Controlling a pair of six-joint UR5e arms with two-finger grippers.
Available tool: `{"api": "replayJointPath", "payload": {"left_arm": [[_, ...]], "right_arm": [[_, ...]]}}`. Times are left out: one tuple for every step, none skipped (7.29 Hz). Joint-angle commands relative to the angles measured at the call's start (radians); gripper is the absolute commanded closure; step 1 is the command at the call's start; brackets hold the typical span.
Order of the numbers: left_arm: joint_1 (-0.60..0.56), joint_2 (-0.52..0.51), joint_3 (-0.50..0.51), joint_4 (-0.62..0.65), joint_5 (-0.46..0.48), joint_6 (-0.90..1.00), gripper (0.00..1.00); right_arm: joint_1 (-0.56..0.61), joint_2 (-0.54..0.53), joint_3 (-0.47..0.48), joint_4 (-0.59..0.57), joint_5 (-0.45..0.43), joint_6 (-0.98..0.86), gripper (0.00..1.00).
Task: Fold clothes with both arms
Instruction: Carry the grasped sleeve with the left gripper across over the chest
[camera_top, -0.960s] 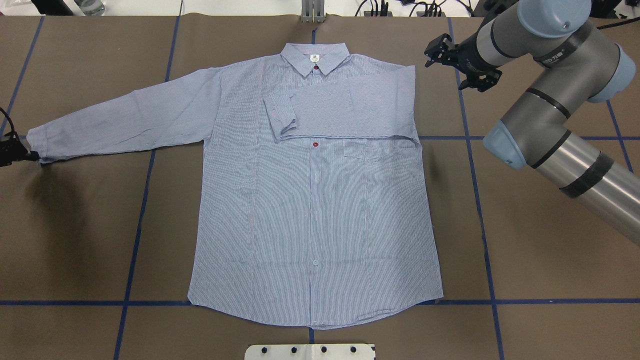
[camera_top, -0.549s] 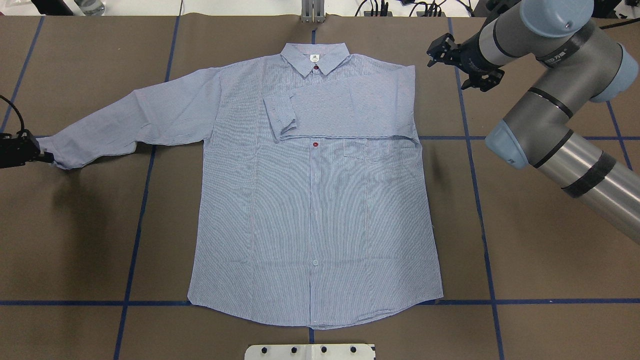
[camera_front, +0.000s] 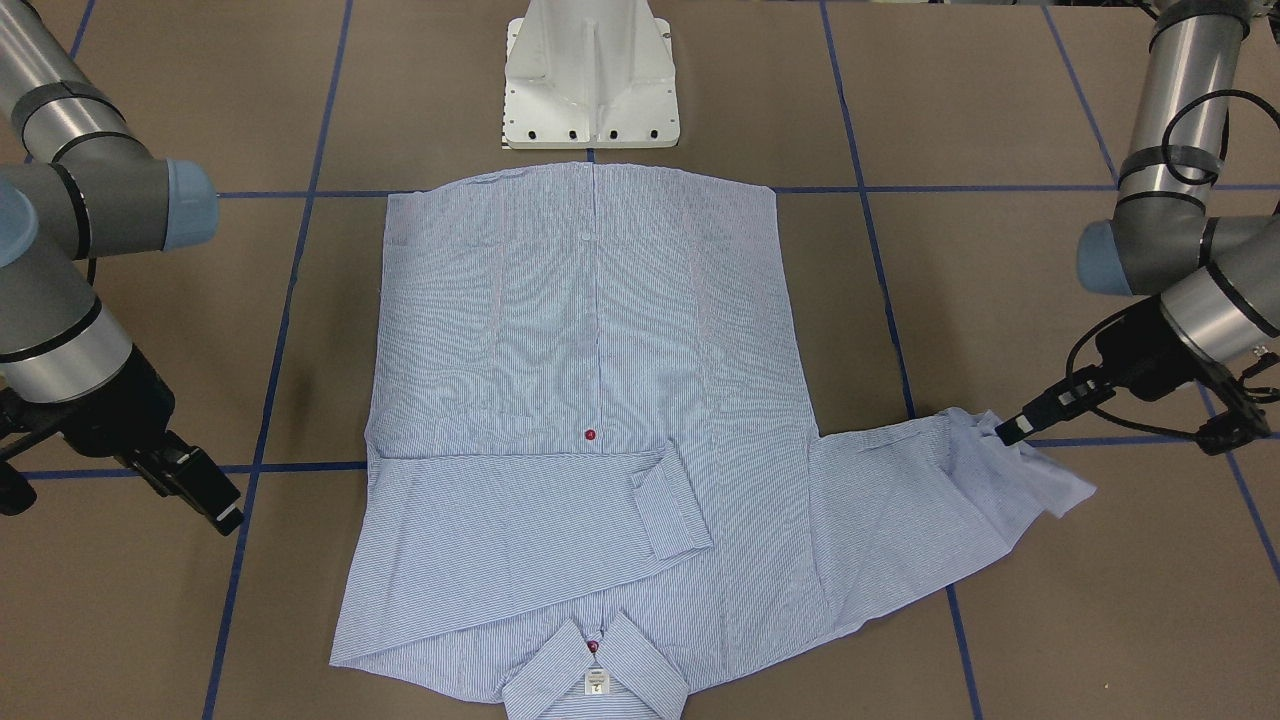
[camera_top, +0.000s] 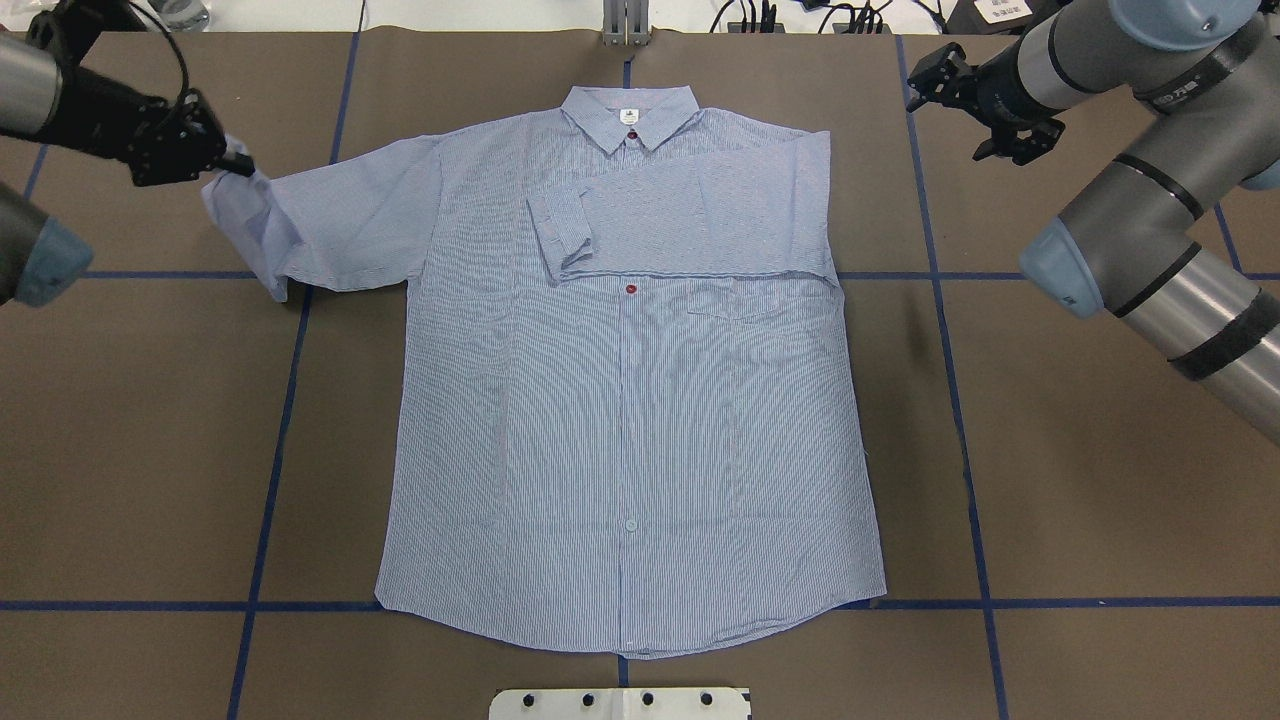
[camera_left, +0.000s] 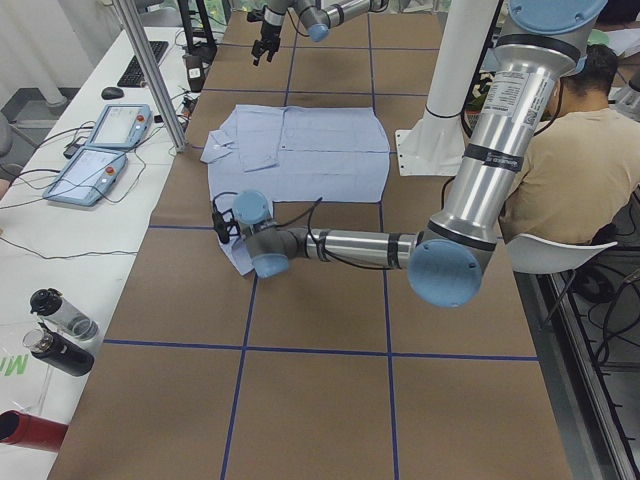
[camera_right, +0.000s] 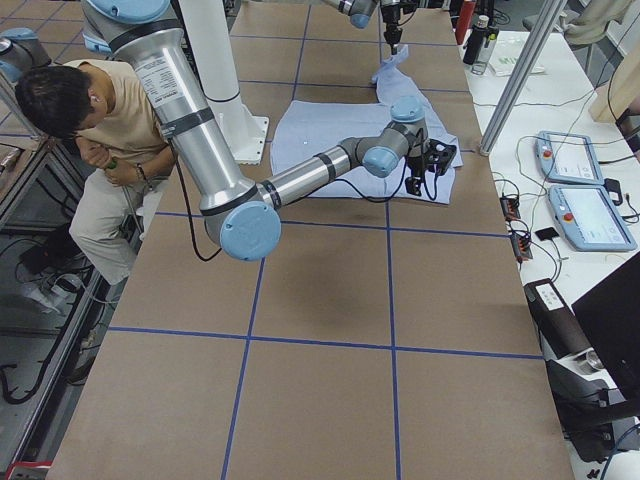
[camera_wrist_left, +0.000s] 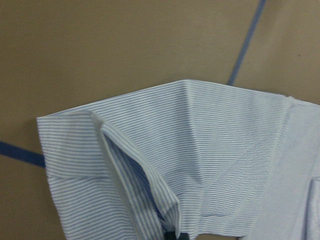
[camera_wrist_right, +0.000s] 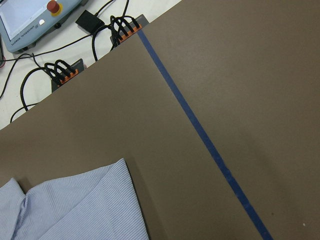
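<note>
The light blue pinstriped shirt (camera_top: 620, 420) lies flat, front up, collar (camera_top: 630, 115) at the far side. Its right sleeve (camera_top: 690, 215) is folded across the chest. My left gripper (camera_top: 238, 163) is shut on the cuff of the other sleeve (camera_top: 340, 220) and holds it off the table, the sleeve end hanging doubled back. The left wrist view shows that cuff (camera_wrist_left: 150, 170) close up. In the front-facing view the left gripper (camera_front: 1003, 432) pinches the sleeve end. My right gripper (camera_top: 948, 125) is open and empty, above bare table right of the shirt's shoulder.
The white pedestal base (camera_front: 590, 80) stands at the near edge by the shirt's hem. Blue tape lines (camera_top: 265, 500) grid the brown table. Teach pendants (camera_left: 100, 145) and bottles (camera_left: 60, 330) sit on the side bench. A seated person (camera_left: 580, 170) is behind the robot.
My left gripper has carried the sleeve cuff from the table's far left edge up and inward toward the shoulder, lifting it. My right gripper has drawn further right, away from the shirt.
</note>
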Motion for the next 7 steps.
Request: {"api": "replayJointPath", "payload": {"left_arm": [[0.076, -0.172, -0.041, 0.035, 0.111, -0.011, 1.0], [0.151, -0.234, -0.041, 0.055, 0.176, -0.022, 1.0], [0.256, -0.278, -0.038, 0.056, 0.309, -0.022, 1.0], [0.327, -0.31, -0.037, 0.078, 0.408, -0.019, 1.0], [0.377, -0.348, -0.017, 0.09, 0.47, -0.016, 1.0], [0.408, -0.385, 0.015, 0.09, 0.543, -0.016, 1.0], [0.418, -0.42, 0.043, 0.092, 0.553, -0.017, 1.0]], "right_arm": [[0.047, -0.043, 0.02, 0.002, 0.049, -0.017, 0.01], [0.072, -0.071, 0.041, 0.002, 0.074, -0.035, 0.01], [0.083, -0.088, 0.057, 0.002, 0.079, -0.061, 0.01], [0.086, -0.094, 0.057, 0.002, 0.079, -0.066, 0.01], [0.086, -0.099, 0.06, 0.002, 0.079, -0.066, 0.01], [0.086, -0.105, 0.072, 0.002, 0.079, -0.066, 0.01], [0.086, -0.111, 0.078, 0.0, 0.077, -0.066, 0.01]]}}
